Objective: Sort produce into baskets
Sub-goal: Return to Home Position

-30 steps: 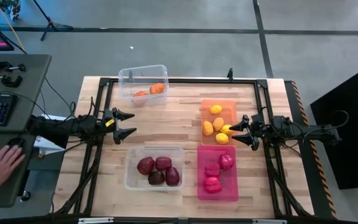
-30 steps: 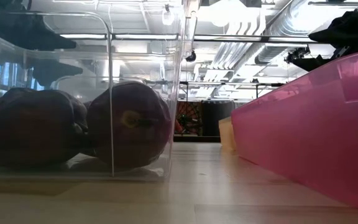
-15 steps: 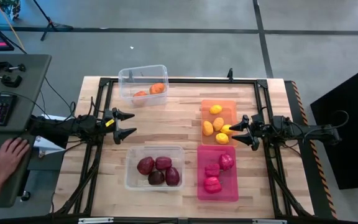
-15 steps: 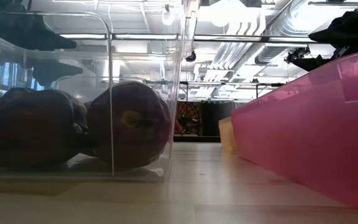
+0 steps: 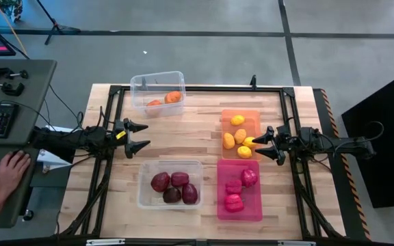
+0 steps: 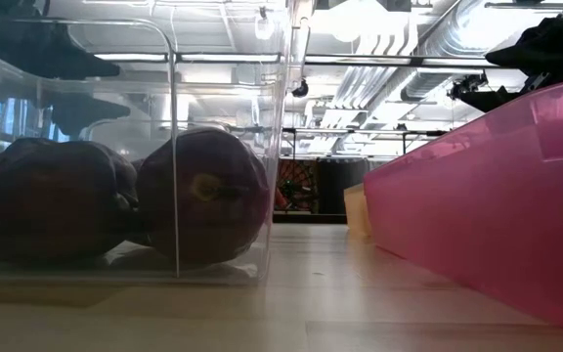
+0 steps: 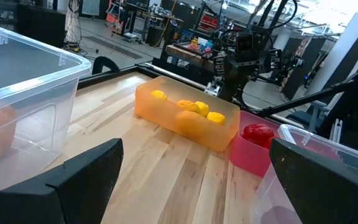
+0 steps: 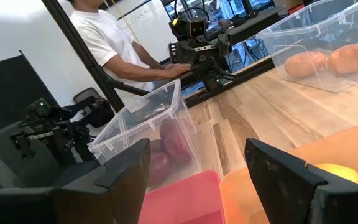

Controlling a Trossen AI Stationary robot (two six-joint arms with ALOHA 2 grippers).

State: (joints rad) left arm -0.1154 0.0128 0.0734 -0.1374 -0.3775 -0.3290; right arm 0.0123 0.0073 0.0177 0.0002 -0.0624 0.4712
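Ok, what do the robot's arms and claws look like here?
Left arm and right arm: slender, black. Left claw and right claw: two pointed black fingers each. A yellow mark sits behind the left claw; a black cable loops off the right arm.

Landmark is the lemon bin, right of centre on the table, lemons inside. Pepper bin sits just beside its low-camera end, with three pieces in it. Apple bin is left of the landmark and nearer the low camera, holding four apples. Fourth bin is left and farther back, holding two pieces. Right gripper is at the landmark's right rim, left gripper well left.
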